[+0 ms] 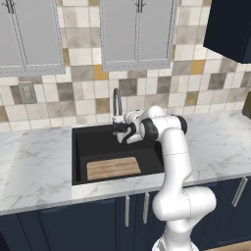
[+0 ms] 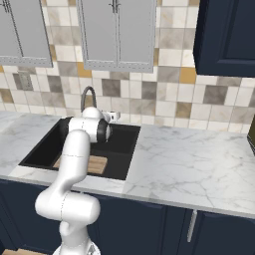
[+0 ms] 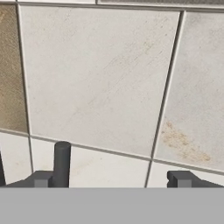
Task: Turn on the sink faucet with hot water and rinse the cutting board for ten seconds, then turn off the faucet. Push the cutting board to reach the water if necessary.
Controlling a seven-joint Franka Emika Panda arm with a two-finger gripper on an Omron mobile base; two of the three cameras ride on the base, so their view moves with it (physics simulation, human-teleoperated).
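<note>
The black sink (image 1: 83,142) is set in the marble counter, and the light-brown cutting board (image 1: 113,168) lies flat on its floor near the front wall. At the basin's back rim rises the dark gooseneck faucet (image 1: 116,102). No water stream shows. My gripper (image 1: 119,129) is at the faucet's base, pointing at the tiled wall. In the hand view the gripper (image 3: 111,179) is open, its fingertips (image 3: 43,178) wide apart. A short dark upright rod, probably the faucet lever (image 3: 62,161), stands just inside the left tip. The faucet (image 2: 88,97) and board (image 2: 97,164) are also in the right base view.
Tiled backsplash with a wall outlet (image 1: 27,92) runs behind the sink. Grey upper cabinets (image 1: 137,32) hang above, and a dark cabinet (image 1: 228,27) at the upper right. Marble counter (image 1: 215,147) stretches to both sides. A brown object (image 1: 247,105) sits at the far right edge.
</note>
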